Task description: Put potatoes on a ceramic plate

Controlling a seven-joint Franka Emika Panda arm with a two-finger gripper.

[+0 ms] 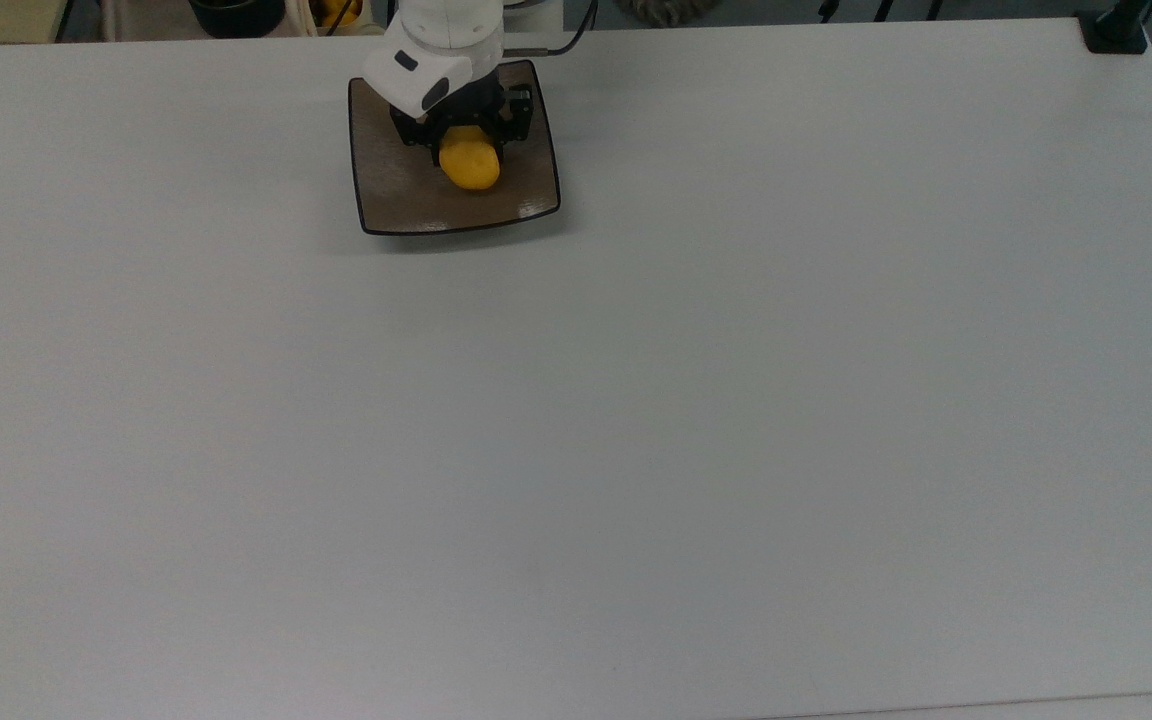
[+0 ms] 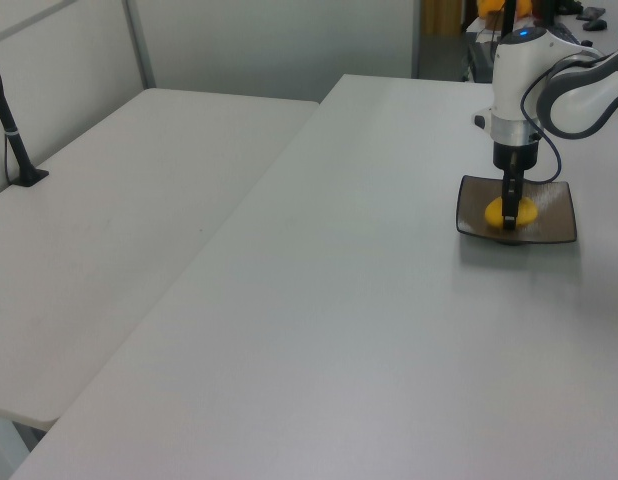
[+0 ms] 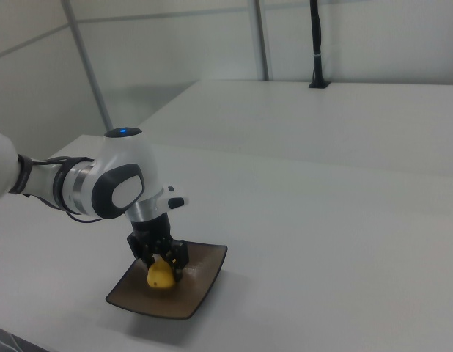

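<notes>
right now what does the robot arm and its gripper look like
The arm has glossy white rounded shells with dark grey joint panels and a small blue light on top. A black cable loops off the wrist. The gripper is black, with two fingers.

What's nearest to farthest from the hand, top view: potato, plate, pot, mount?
1. Yellow-orange oval potato, at the hand.
2. Square brown ceramic plate, underneath.
3. Black round pot, top view's left.
4. Black mount, top view's far right.
</notes>
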